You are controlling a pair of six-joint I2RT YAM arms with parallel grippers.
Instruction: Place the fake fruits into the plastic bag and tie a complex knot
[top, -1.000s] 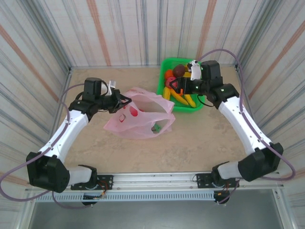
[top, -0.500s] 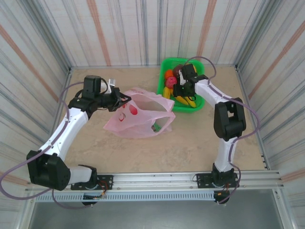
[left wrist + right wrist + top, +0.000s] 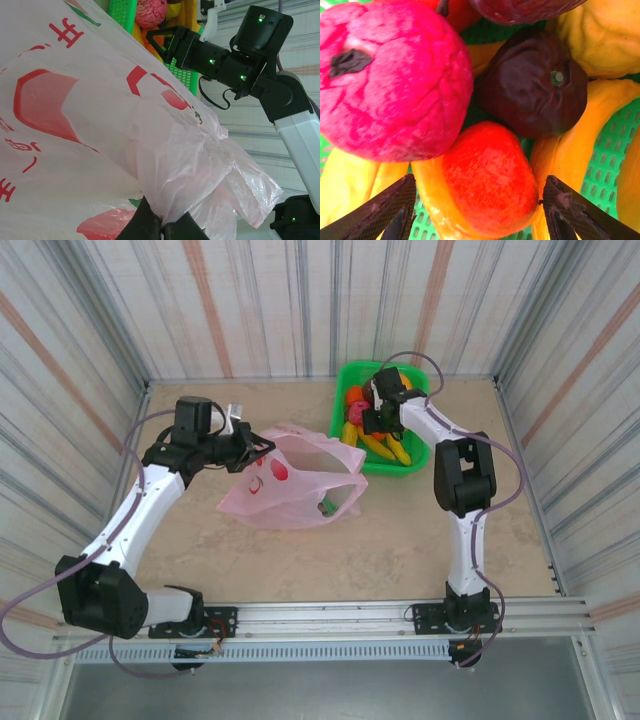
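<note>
Lying in the bright green mesh basket among the other fake fruits, the glossy orange-red plastic fruit sat directly ahead of the right end effector, between its two dark fingers. Its longer dimension seemed to run roughly crosswise to the line from finger to finger, tilting a little down to the right. The jaws stood fairly wide, each finger just beside a flank of the fruit. Whether they already pressed on it could not be told. Touching this fruit were a crinkled pink-red fruit on the upper left, a dark maroon fruit above and a yellow banana on the right, so a clean lift probably called for a straight pull away from the pile. From above, the right end effector hung over the basket, clearly the nearer arm. The translucent pink plastic bag lay on the worktop just left of the basket, its mouth turned toward it. The left end effector was closed, pinching bunched bag film.
</note>
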